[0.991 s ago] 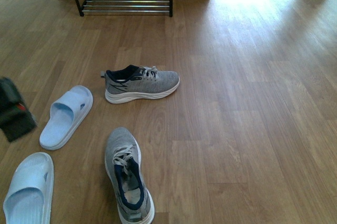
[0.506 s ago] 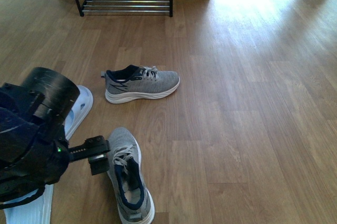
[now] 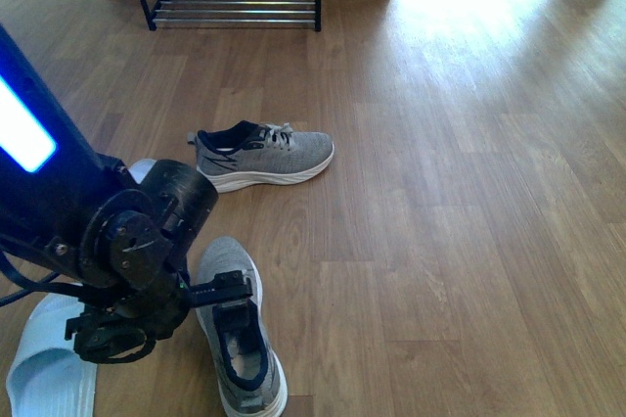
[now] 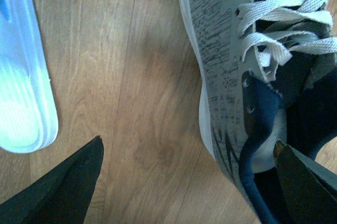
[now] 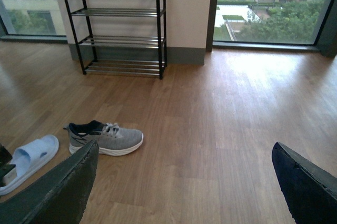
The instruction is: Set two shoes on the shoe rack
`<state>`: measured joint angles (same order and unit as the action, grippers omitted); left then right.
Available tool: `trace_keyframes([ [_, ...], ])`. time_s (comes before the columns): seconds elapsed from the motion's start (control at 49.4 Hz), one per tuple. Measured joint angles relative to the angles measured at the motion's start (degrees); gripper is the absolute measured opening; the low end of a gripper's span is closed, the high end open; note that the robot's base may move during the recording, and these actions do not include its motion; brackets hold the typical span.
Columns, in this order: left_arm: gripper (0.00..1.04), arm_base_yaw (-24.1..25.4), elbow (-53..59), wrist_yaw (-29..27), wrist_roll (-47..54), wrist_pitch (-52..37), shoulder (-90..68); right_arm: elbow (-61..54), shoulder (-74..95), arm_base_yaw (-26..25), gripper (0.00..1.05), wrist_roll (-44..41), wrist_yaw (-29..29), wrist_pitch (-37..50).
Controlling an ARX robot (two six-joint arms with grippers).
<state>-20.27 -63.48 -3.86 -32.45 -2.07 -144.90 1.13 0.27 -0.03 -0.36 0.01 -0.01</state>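
The left gripper (image 3: 233, 292) has swung in from the left side of the floor (image 3: 469, 192) within the last second. It now hangs spread over the near sneaker (image 3: 245, 363), with one finger (image 4: 63, 192) above bare wood and the other (image 4: 305, 182) above the dark collar. It has not closed on anything yet. Neither sneaker has moved, so the task has probably only reached the first pick.

Beside the near sneaker lies a light blue slide (image 3: 44, 373). The far sneaker (image 3: 264, 155) sits mid-floor on its sole. The shoe rack (image 3: 235, 11) stands well beyond, against the far wall.

The right gripper (image 5: 184, 153) is spread and empty.
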Motion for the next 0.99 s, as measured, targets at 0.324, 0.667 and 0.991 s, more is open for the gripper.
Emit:
trace_keyframes([
  [0.324, 0.95, -2.12, -6.95, 0.76, -0.15, 0.5, -7.58, 0.0, 0.0, 0.0, 0.95, 0.0, 0.0, 0.0],
  [0.667, 0.95, -1.84, -10.36, 0.87, 2.49, -0.55, -12.7, 0.0, 0.0, 0.0, 0.95, 0.0, 0.0, 0.0],
  [0.991, 0.67, -1.68, -12.04, -3.1, 5.25, -2.71, -14.21, 0.0, 0.0, 0.0, 0.95, -0.02, 0.0, 0.0],
])
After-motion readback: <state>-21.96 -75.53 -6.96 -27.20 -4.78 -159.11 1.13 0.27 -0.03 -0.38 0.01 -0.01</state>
